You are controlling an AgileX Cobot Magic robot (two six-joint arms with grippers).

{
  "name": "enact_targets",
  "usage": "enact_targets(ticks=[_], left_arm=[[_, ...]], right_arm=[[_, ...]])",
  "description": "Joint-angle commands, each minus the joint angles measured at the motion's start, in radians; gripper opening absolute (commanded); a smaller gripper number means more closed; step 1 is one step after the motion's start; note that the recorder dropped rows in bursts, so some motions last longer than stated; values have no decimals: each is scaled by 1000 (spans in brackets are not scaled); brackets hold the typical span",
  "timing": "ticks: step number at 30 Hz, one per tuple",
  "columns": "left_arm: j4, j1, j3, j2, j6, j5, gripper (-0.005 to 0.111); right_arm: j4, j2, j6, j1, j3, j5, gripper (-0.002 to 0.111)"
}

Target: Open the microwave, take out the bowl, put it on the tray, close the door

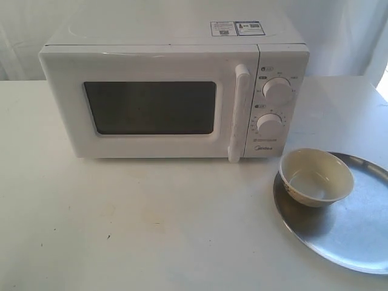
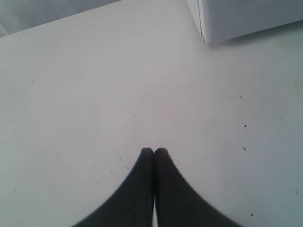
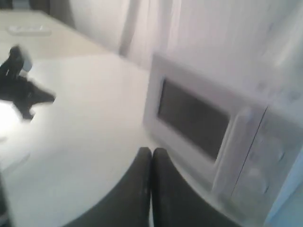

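The white microwave [image 1: 176,91] stands at the back of the table with its door [image 1: 148,108] shut and the bar handle [image 1: 238,113] upright beside the two dials. To its front right, the cream bowl [image 1: 316,176] sits upright on the left part of the silver tray [image 1: 357,230]. Neither gripper shows in the exterior view. My left gripper [image 2: 154,150] is shut and empty over bare table, with a microwave corner [image 2: 236,19] beyond it. My right gripper [image 3: 152,150] is shut and empty, facing the blurred microwave [image 3: 213,127] and its door window.
The white table [image 1: 151,224] spreads in front of the microwave. White curtains hang behind. The tray reaches past the right edge of the exterior view. In the right wrist view a dark arm part [image 3: 21,87] shows far off over the table.
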Motion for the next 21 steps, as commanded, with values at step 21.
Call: enact_targets(ticks=[21], left_arm=[[-8,-6,-2,-2,-3,2,0]], right_arm=[[313,-3,10,-730,728,-889,0]])
